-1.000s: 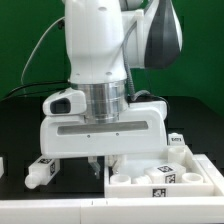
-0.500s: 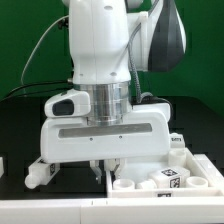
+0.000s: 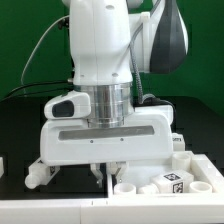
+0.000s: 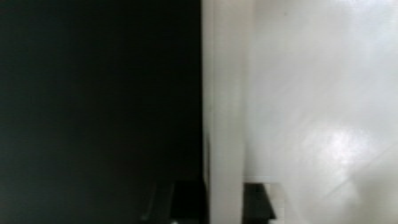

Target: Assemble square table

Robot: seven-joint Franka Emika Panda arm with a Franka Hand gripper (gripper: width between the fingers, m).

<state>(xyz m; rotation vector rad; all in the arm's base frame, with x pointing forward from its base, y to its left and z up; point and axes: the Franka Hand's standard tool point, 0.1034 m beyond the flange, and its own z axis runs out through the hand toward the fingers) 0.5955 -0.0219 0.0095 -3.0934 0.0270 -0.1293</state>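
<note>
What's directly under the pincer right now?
The edge of the large white plastic square slab, with black table surface alongside. The shut pincer hides the spot beneath its tips, so contact cannot be told.

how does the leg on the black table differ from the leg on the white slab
The left leg lies on the black table; the other leg rests on the white slab. The other leg shows a clear tag toward the camera; the left leg's tag is not plain. Both are short, chunky and white.
</note>
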